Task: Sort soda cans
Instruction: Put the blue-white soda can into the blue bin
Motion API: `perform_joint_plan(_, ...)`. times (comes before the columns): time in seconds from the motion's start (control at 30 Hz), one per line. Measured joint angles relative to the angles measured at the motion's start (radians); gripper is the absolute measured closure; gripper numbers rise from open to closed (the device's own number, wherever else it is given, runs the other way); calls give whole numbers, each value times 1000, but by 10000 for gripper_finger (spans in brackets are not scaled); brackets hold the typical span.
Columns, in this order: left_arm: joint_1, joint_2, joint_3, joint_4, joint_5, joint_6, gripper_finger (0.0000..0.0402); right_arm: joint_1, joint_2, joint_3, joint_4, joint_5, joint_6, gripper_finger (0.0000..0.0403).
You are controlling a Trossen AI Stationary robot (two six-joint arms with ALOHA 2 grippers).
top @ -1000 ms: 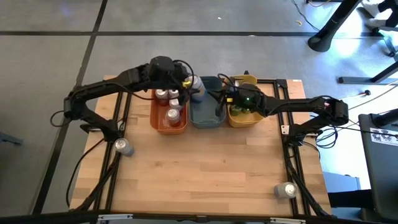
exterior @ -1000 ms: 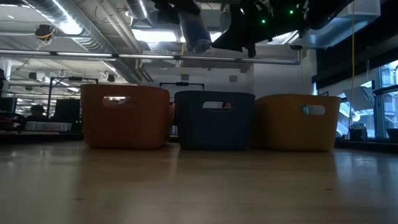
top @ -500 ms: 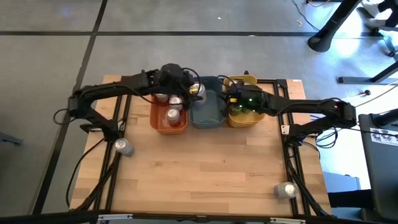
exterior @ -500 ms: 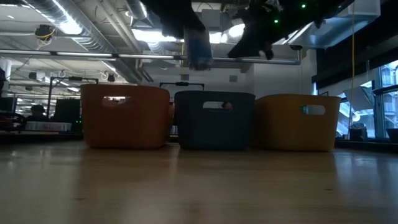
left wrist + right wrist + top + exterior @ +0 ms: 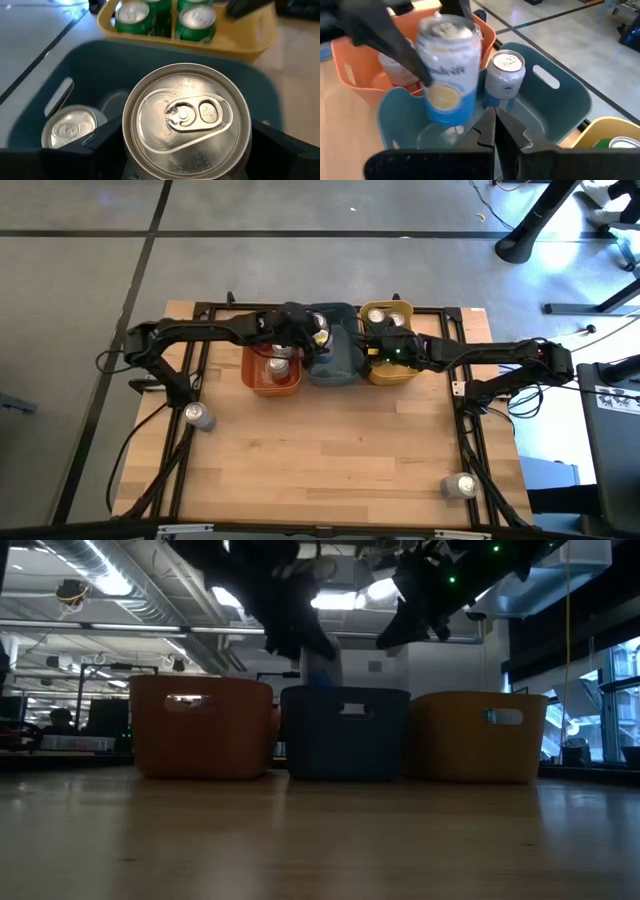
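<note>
The left gripper [image 5: 312, 338] holds a pale blue can [image 5: 449, 75] upright by its sides over the blue bin [image 5: 345, 370], likely so it drops in standing beside the silver can [image 5: 505, 75] already there. The right gripper [image 5: 495, 131] hangs clenched and empty between the blue and yellow bin [image 5: 405, 372]. Two cans [image 5: 200, 416] lie loose on the table [image 5: 330, 460], well apart.

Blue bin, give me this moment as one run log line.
left pincer: holding blue-white can over blue bin | bin holds: one can | right pincer: shut, empty
</note>
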Motion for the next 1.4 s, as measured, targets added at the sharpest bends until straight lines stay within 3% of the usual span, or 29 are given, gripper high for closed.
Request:
perform_joint_plan(0.4,3,143,-7,-3,-25,40,107,3,0,0,3,2,-1,395)
perform_joint_plan(0.6,10,164,-7,-5,-51,55,106,3,0,0,2,2,-1,395)
perform_joint_plan(0.83,23,189,-8,1,-51,54,75,3,0,0,3,2,-2,395)
perform_joint_plan(1.4,20,181,-4,-12,-50,52,69,3,0,0,-26,0,-2,395)
